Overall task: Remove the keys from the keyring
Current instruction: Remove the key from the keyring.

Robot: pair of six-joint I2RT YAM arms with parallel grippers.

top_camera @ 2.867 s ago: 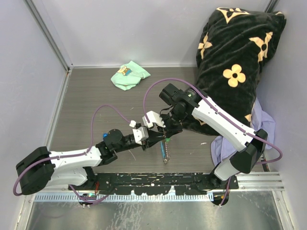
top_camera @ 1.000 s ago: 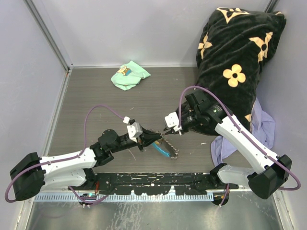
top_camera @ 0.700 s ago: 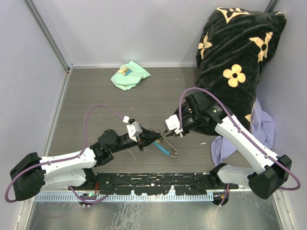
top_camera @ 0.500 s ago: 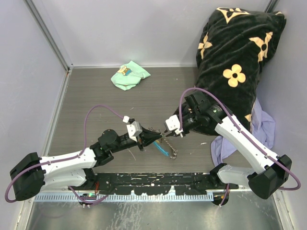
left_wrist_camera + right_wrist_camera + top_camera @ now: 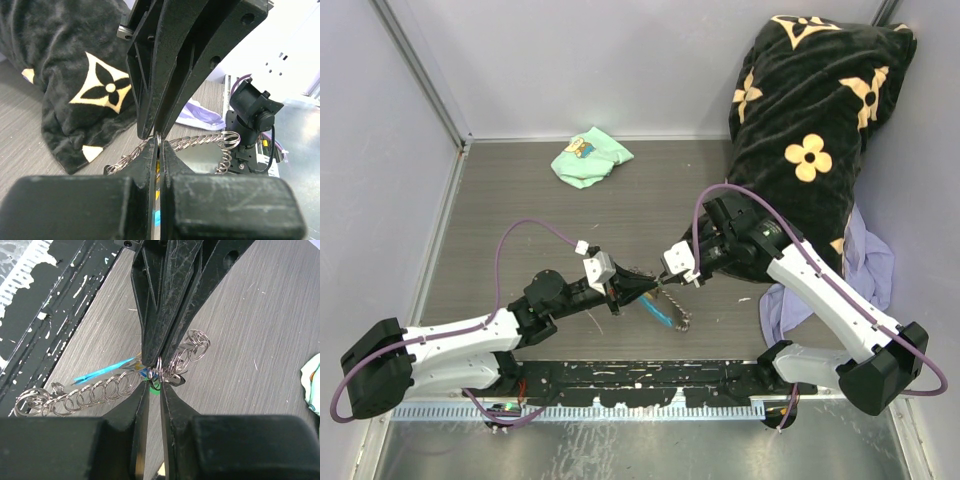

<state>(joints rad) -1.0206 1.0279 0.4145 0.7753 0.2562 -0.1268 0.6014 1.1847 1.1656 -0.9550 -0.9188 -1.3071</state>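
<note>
L grip [image 5: 642, 288]: you've got it clamped on keyring [image 5: 95, 392].
R grip [image 5: 668, 281]: slightly open at keyring, tip-to-tip w/ L.

Robot lab test cell, folks: bare grey walls [image 5: 620, 60], an aluminium frame post [image 5: 420, 70], two arms [image 5: 820, 285] bolted to a scuffed black rail [image 5: 650, 380] on a wood-grain table [image 5: 520, 200]

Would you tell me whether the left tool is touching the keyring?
Touching. The left wrist view shows the left tool shut on the keyring, a thin metal loop pinched between its tips.
</note>
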